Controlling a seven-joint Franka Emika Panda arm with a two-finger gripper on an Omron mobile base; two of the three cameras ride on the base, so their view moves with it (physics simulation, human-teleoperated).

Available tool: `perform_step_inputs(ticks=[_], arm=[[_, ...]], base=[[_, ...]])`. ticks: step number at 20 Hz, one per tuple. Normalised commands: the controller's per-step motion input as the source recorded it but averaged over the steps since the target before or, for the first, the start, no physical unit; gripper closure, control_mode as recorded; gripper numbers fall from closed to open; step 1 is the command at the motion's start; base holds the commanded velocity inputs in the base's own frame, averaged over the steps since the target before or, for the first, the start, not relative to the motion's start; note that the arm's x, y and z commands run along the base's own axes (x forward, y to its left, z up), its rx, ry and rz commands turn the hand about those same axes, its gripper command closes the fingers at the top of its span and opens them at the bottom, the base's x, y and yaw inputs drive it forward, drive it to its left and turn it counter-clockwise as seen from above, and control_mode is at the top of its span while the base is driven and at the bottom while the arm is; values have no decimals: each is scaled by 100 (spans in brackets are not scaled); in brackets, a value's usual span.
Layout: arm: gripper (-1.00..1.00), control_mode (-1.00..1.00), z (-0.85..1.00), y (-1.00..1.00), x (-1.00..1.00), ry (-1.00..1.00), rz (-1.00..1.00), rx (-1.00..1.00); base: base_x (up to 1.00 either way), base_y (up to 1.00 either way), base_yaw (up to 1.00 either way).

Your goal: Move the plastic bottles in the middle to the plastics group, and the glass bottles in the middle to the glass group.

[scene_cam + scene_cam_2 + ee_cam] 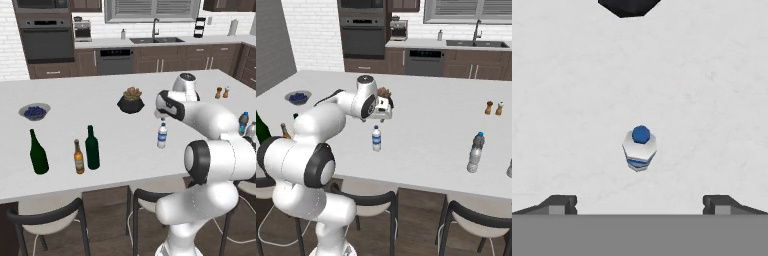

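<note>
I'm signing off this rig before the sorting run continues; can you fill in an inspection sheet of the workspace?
Surface: white island counter, no spills seen.
Job's things: water bottle upright mid-counter; green bottles and brown bottle upright at left; plastic bottle upright at right.
Clutter: potted plant, bowl of blueberries, two shakers.
Gripper: gripper open, above the water bottle, holding nothing.
Cables: white cables on the floor by the stools.
Surroundings: stools, oven, sink.
</note>
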Motion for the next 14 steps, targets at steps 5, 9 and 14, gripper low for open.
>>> perform_step_inputs(ticks=[5, 9, 14], arm=[[-100, -100, -36, 0, 3, 2, 0, -2], [-100, -100, -35, 0, 1, 0, 0, 1], [-100, -100, -35, 0, 10, 0, 0, 0]], base=[[0, 0, 0], [0, 0, 0], [0, 0, 0]])
